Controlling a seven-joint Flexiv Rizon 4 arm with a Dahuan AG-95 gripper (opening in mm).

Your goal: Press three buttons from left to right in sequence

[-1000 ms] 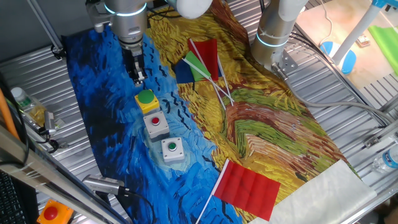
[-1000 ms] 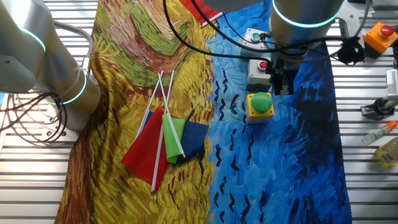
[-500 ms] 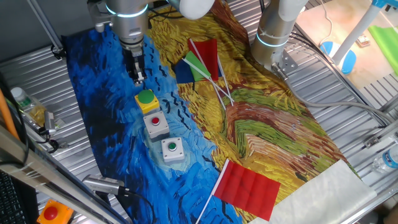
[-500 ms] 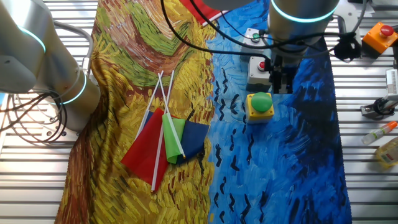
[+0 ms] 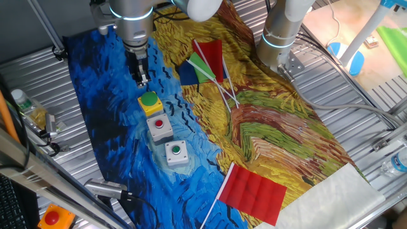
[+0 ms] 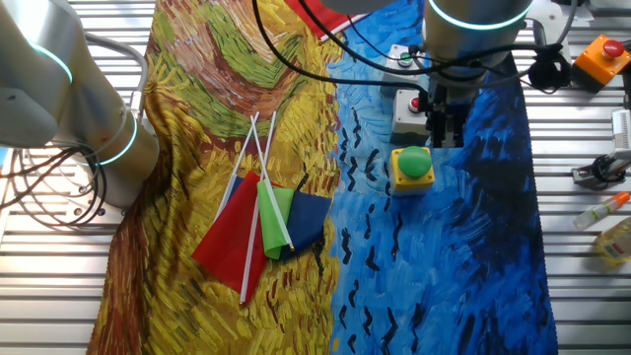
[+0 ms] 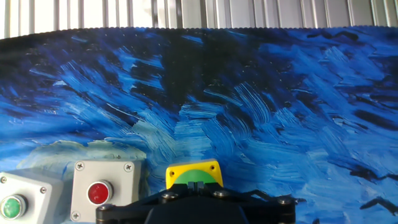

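Three buttons sit in a row on the blue part of the painted cloth: a yellow box with a big green dome, a grey box with a red button, and a grey box with a small green button. My gripper hangs just above and behind the yellow box, not touching the dome. In the hand view the two fingertips touch each other, so it is shut on nothing.
Small flags lie on the yellow part of the cloth, and a red flag near the front. A second arm's base stands beside the cloth. An orange box with a red button sits off the cloth.
The arm has shifted only a few pixels near the yellow box. The buttons and flags have not moved.
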